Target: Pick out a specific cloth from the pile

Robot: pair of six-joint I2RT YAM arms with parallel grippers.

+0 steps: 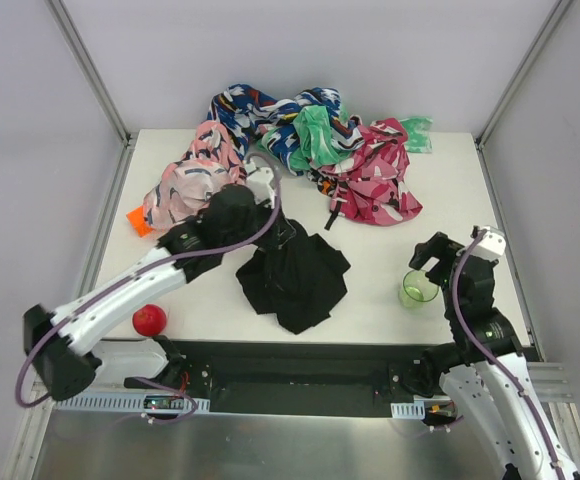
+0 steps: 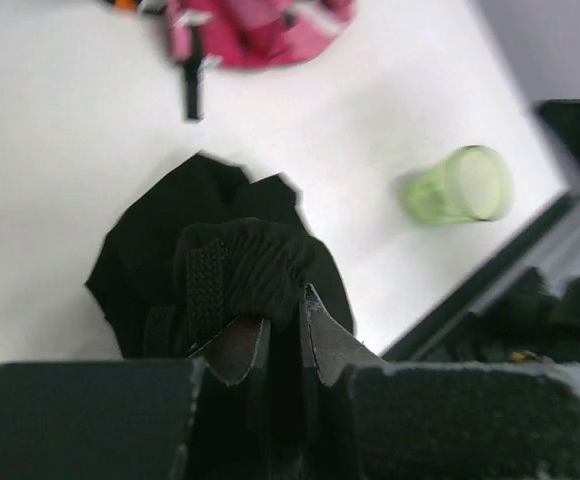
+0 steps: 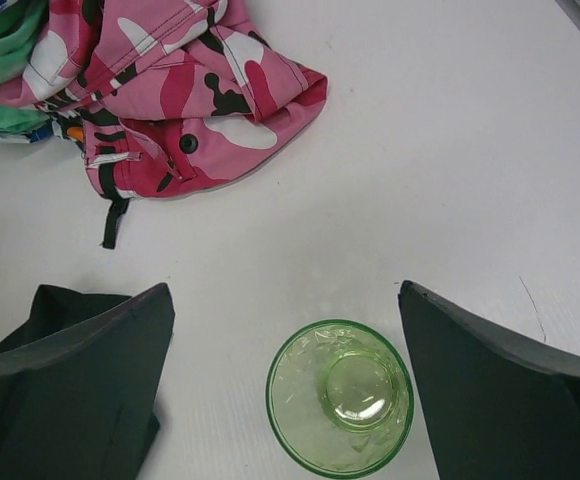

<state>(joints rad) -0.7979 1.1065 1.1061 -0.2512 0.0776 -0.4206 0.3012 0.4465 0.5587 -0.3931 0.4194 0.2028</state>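
The black cloth hangs in a cone from my left gripper, its lower folds spread on the white table, apart from the pile. In the left wrist view the fingers of that gripper are shut on a bunched fold of the black cloth. The pile of pink, navy, green and magenta patterned fabrics lies at the back of the table. My right gripper stands open at the right. Seen from its wrist, the right gripper has nothing between its fingers.
A green glass cup stands upright just below the right gripper; it also shows as the cup and the cup. The magenta camouflage cloth lies beyond it. A red ball sits near the front left, an orange thing by the pink cloth.
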